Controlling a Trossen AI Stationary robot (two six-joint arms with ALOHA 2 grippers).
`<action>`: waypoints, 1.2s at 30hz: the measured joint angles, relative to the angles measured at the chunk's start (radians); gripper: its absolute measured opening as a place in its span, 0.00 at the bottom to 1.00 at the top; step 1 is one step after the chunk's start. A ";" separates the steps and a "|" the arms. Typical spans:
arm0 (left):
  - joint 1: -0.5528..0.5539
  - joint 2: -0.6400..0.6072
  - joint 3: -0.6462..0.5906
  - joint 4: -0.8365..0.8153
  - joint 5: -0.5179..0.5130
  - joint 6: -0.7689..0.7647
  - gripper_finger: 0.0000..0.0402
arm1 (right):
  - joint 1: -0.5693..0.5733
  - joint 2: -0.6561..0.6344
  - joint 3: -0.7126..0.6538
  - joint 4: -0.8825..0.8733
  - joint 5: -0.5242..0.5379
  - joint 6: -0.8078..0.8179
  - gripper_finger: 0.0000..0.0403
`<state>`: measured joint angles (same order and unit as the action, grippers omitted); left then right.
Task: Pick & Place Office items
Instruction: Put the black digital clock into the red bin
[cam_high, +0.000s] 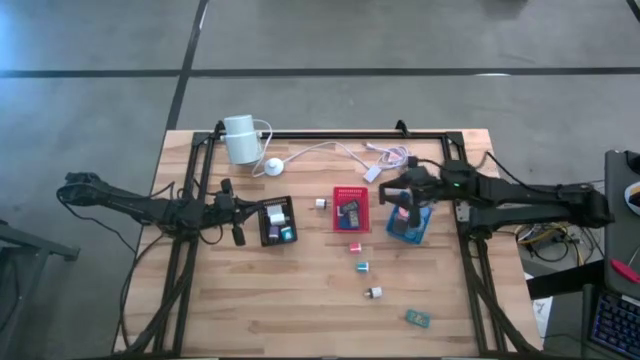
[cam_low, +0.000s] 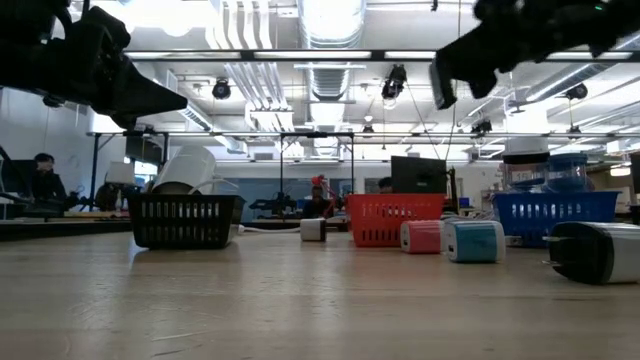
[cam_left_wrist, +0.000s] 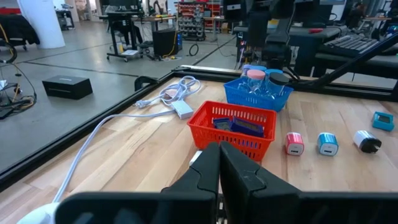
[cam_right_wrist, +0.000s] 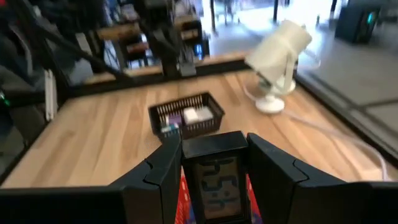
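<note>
The right gripper (cam_right_wrist: 214, 163) is gripping a dark digital display (cam_right_wrist: 216, 177) above the blue tray (cam_high: 409, 225) near the table's right edge; release follows. Left gripper (cam_left_wrist: 219, 163), jaws closed, is waiting.

I cannot read the small dark piece (cam_right_wrist: 216, 180) in the right gripper (cam_right_wrist: 214, 171); the frame edge cuts its lower part.

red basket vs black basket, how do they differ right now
The red basket sits mid-table; the black basket sits further left, beside the shut left gripper. The red basket holds dark flat pieces; the black basket holds pale white and purple blocks. The red basket looks a bit larger from above. Both are small slotted plastic trays, upright on the wooden table.
</note>
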<state>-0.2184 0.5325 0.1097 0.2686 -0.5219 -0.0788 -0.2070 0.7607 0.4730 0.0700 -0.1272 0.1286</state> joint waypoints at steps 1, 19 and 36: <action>0.000 0.000 0.000 0.000 0.000 0.000 0.03 | 0.000 0.041 0.029 -0.018 0.000 0.000 0.35; 0.000 0.000 0.000 0.000 0.001 0.000 0.03 | 0.007 0.595 0.402 -0.277 0.000 -0.023 0.35; 0.000 0.000 0.000 -0.001 0.001 -0.004 0.03 | 0.026 0.905 0.633 -0.528 0.124 -0.093 0.35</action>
<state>-0.2184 0.5327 0.1097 0.2680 -0.5213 -0.0826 -0.1810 1.6660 1.1058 -0.4578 -0.0037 0.0358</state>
